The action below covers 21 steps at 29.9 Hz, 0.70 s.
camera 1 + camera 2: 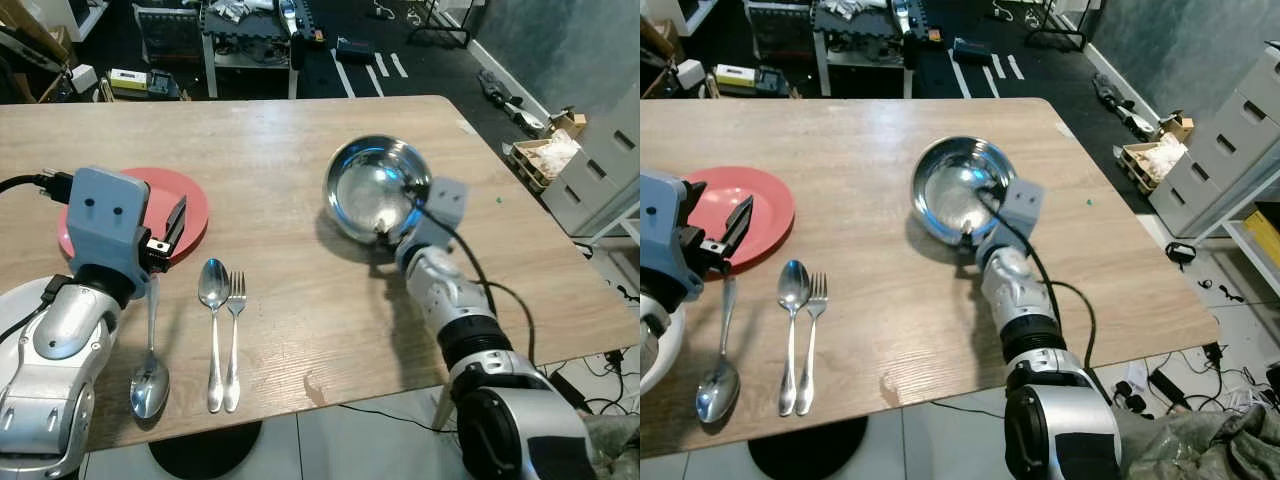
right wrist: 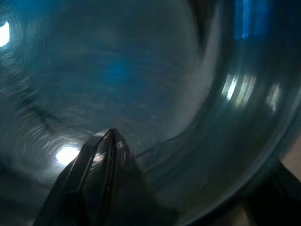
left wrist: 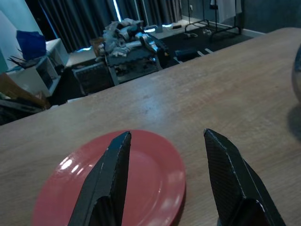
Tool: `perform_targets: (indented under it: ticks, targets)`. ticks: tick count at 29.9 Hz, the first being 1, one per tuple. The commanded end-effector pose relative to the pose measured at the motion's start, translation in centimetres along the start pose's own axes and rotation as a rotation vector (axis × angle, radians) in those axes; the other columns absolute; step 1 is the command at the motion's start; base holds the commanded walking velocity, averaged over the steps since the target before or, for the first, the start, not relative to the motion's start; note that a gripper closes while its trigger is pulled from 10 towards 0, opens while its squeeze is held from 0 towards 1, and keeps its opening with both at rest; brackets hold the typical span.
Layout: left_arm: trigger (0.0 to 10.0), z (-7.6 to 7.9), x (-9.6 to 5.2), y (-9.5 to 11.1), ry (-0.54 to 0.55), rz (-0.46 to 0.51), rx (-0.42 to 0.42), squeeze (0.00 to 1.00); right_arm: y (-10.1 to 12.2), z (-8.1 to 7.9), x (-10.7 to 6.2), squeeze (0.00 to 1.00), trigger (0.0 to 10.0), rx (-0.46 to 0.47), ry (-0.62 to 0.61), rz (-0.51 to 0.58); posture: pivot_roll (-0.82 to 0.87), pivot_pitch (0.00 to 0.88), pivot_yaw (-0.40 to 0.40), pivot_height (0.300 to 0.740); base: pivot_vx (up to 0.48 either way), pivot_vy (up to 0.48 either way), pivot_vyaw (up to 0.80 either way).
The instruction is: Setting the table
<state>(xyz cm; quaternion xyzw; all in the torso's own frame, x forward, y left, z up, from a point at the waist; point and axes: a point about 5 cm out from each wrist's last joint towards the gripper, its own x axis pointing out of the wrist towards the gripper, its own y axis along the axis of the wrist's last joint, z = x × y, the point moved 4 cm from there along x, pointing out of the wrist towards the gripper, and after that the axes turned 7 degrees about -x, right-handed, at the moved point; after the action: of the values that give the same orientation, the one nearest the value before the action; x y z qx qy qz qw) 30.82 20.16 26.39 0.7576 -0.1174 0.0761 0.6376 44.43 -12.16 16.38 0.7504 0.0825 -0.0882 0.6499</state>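
Bowl handling: the steel bowl (image 1: 377, 187) is looking thin-walled, stiff and probably light, but polished and slippery, so I am judging the rim the only sensible place to take it; a pinch across the wall near the lip, not the curved belly.
Bowl place: it is held up off the table, tilted toward me, right of the worktop's middle and nearer the far edge than the near one, its near rim lower where I am gripping it.
Bowl look: round, deep, mirror-bright inside, throwing back light spots and a blue cast in my right wrist view.
Right jaws: my right gripper (image 1: 392, 233) is pinching the bowl's near rim, one finger (image 2: 101, 160) lying inside against the wall, the other outside beneath it.
Left jaws: my left gripper (image 3: 164, 183) is hovering spread wide and empty over the near part of the red plate (image 1: 190, 205).
Plate place: it is resting toward the left edge of the worktop, well apart from the bowl.
Cutlery: a large spoon (image 1: 149, 380) is lying by the near edge, with a smaller spoon (image 1: 213, 300) and a fork (image 1: 235, 330) side by side just to its right.
Risk, as I judge it: the smooth steel could be slipping or swinging in a one-point rim grip.
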Motion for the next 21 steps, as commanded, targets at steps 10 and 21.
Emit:
perform_targets:
  ticks: [10,21]
  targets:
    - [10.0,0.1,-0.5,-0.5,0.023,-0.028,-0.020,0.00,-0.8,-1.6,0.1,0.00,0.0,0.136,0.098,-0.017,0.17,0.159,-0.045,0.740,0.000,0.000,0.00]
    - [10.0,4.8,-3.1,-1.3,-0.490,-0.172,-0.137,0.00,0.4,-2.8,-0.4,0.00,0.0,0.178,0.240,0.083,0.15,0.136,-0.034,0.740,0.000,0.000,0.00]
